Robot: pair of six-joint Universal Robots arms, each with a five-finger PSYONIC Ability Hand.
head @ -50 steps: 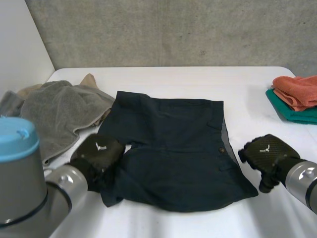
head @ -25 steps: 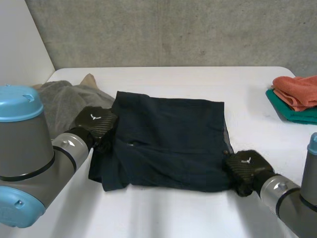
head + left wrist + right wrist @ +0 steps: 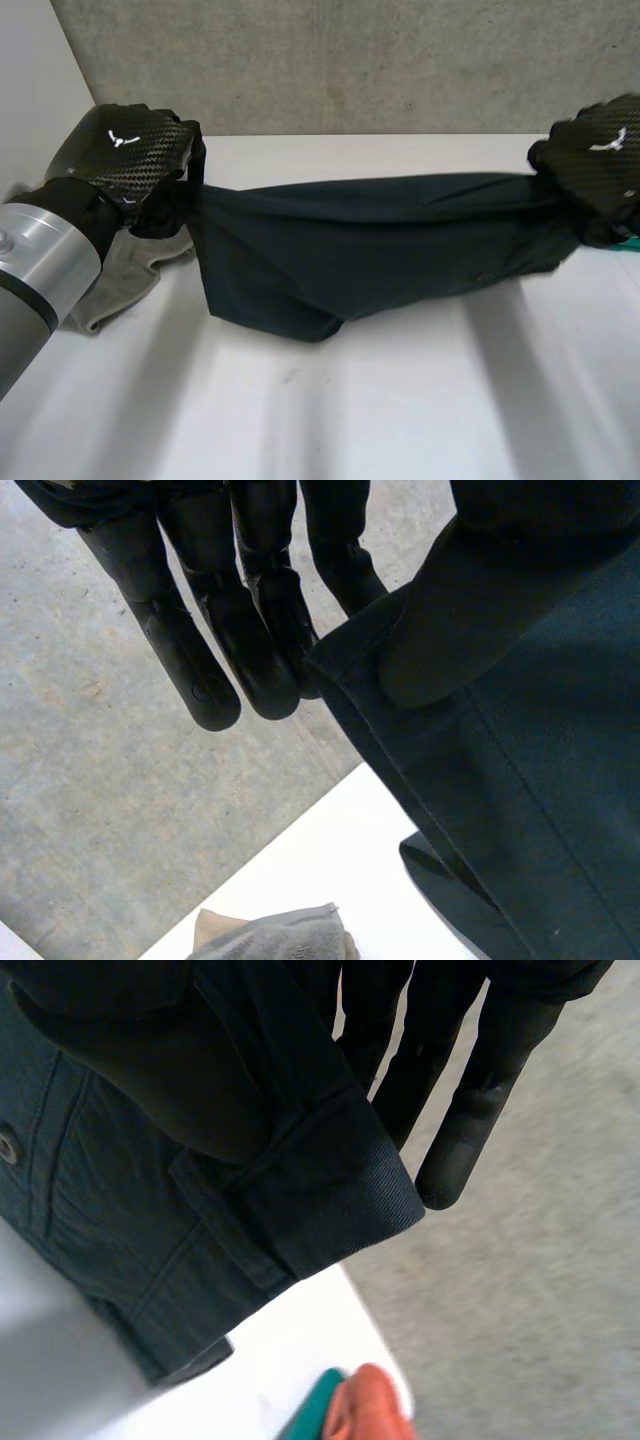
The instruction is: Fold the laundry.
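Dark shorts [image 3: 370,250] hang taut — left hand [image 3: 130,160], right hand [image 3: 600,160] raised, each seemingly pinching an end.

From the head view, the left hand [image 3: 135,160] and its arm cover much of the grey towel [image 3: 120,275]. The right hand [image 3: 600,165] is cut by that view's edge. In the right wrist view, the teal cloth [image 3: 310,1410] and the orange cloth [image 3: 365,1405] are blurred and cut off. The dark shorts [image 3: 370,250] hide part of each hand's fingers.

White table [image 3: 400,400], grey towel [image 3: 125,275] at its left side, orange cloth [image 3: 365,1405] touching teal cloth [image 3: 310,1417]
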